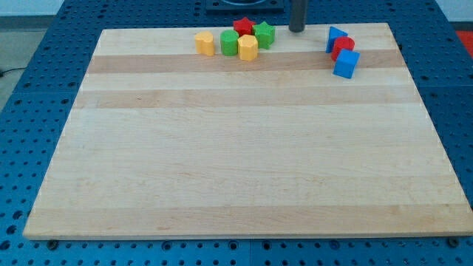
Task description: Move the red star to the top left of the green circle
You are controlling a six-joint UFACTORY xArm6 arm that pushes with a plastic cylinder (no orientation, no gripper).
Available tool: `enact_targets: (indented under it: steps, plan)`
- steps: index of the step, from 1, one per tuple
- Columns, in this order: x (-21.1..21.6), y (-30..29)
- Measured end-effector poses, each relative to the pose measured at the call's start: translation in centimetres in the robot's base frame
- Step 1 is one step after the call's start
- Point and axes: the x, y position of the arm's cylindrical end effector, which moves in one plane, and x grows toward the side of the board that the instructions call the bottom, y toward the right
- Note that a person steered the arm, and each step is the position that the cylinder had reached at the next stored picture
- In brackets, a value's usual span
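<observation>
While my rod hangs at the view's top, all blocks sit bunched along the far edge.

Surface: pale wood board (244, 148) w/ lengthwise grain bands, lying on a blue perforated base (44, 89) that frames it on all sides.
Room: dark machine base at the view's top centre, only a strip showing; grey floor at both top corners.
My tip (297, 30): grey-dark rod coming down from the view's top, end touching the board near its top edge, between the two block groups; near the green block on its left, well apart from the blue ones on its right. No jaws on it, so nothing to open, close or grip; it holds no block.
Red star (243, 26): top of the left cluster, touching or just beside the green circle below-left & the yellow block below.
Green circle (229, 43): betw. yellow heart (205, 43) on its left & yellow hexagon-like block (247, 47) on its right.
Green block (264, 35): right end of cluster, shape unclear, poss. star.
Right group: blue triangle-like block (335, 37), red block (343, 47), blue cube (346, 63), stacked diagonally toward the view's bottom-right, touching.
Hidden/unclear: rod's upper part cut off by frame; red star's lower points hidden behind the yellow block.
</observation>
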Motion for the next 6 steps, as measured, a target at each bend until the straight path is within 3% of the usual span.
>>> enact_targets:
  steps: [1, 3, 6]
  plan:
    - [-0.3, -1.9]
    - [-0.2, -13.7]
    - [0.1, -20.8]
